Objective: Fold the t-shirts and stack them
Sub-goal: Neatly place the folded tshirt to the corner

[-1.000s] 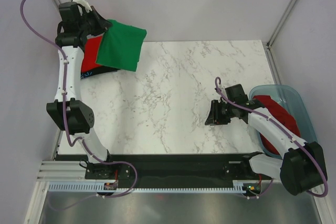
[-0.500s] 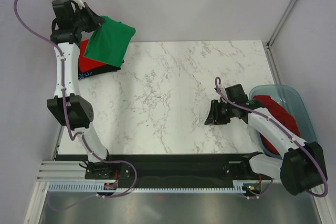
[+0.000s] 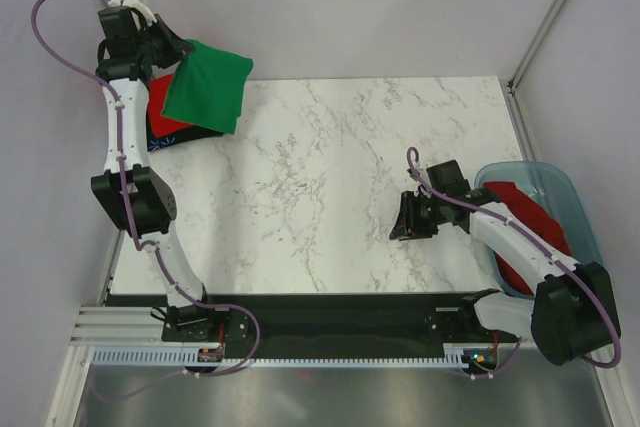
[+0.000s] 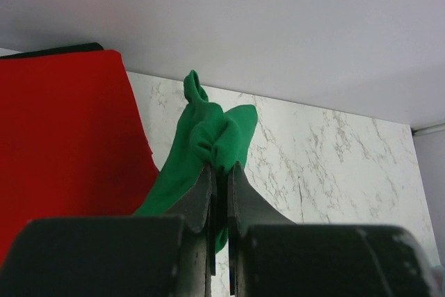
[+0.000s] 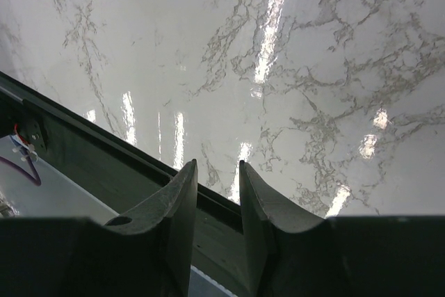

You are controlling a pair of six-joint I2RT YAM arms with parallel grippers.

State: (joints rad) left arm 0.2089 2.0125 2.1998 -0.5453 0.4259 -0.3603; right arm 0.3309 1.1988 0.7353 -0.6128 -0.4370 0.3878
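Note:
My left gripper (image 3: 172,47) is at the table's far left corner, shut on an edge of the folded bright green t-shirt (image 3: 205,87). The shirt hangs over a stack made of a folded red t-shirt (image 3: 160,97) on a black t-shirt (image 3: 170,137) with a blue-white print. In the left wrist view the jaws (image 4: 220,168) pinch bunched green cloth (image 4: 212,130), with the red t-shirt (image 4: 69,137) to the left. My right gripper (image 3: 405,217) hovers low over the marble at the right, slightly open and empty (image 5: 217,165).
A translucent blue tub (image 3: 560,179) stands off the table's right edge with another red t-shirt (image 3: 535,232) in it. The white marble table (image 3: 330,177) has a dark rail along its near edge (image 5: 104,165). Grey walls stand close behind the stack.
My left gripper has carried the green t-shirt to the left and a little lower, so it hangs more squarely over the red and black stack. The right arm has not moved.

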